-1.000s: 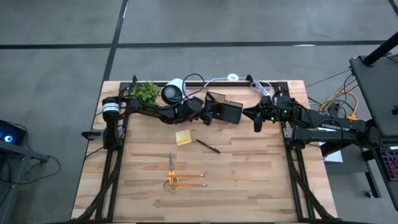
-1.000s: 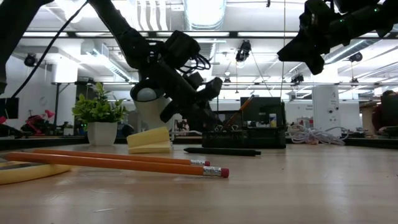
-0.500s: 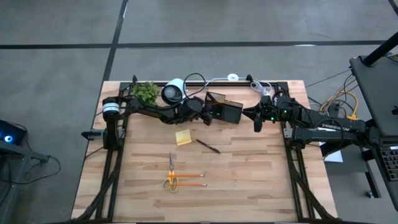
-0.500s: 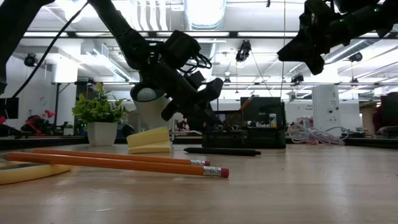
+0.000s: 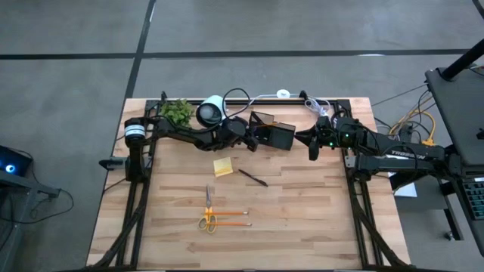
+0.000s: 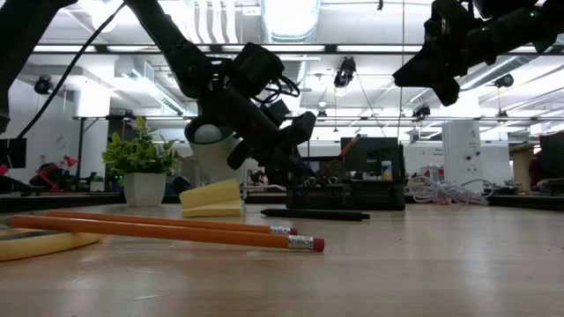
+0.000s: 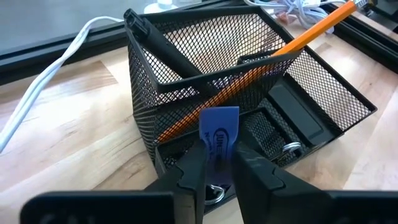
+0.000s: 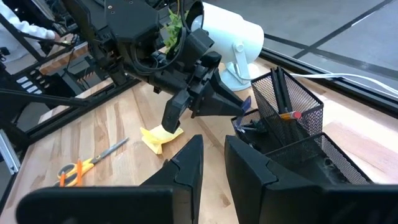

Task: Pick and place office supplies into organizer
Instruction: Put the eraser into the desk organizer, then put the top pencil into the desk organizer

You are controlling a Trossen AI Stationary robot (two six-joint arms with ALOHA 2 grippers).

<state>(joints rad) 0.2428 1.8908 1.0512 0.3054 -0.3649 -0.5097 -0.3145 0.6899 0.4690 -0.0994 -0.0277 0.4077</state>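
- Left gripper (image 7: 216, 163): jaws clenched on a small blue flat piece (image 7: 219, 134), above the black wire-mesh organizer (image 7: 249, 81); an orange pencil (image 7: 292, 43) and a black pen (image 7: 165, 46) already inside
- Left on the worktop (image 5: 302, 219): yellow sticky-note pad (image 5: 223, 167); yellow-handled scissors (image 5: 208, 213); two more pencils (image 5: 231, 218); another black pen (image 5: 252, 177)
- Right gripper (image 8: 211, 165): jaws released, empty, beside the organizer

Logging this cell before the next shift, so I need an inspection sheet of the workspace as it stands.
Surface: wooden table, bare at its near right.
Job's things: organizer holds a pencil and a black pen; sticky-note pad, pen, scissors and two pencils lie loose.
Clutter: potted plant, white lamp-like device.
Grippers: left gripper shut on blue piece at the organizer; right gripper open, raised beside the organizer.
Cables: white cable behind the organizer.
Surroundings: grey floor, desks.
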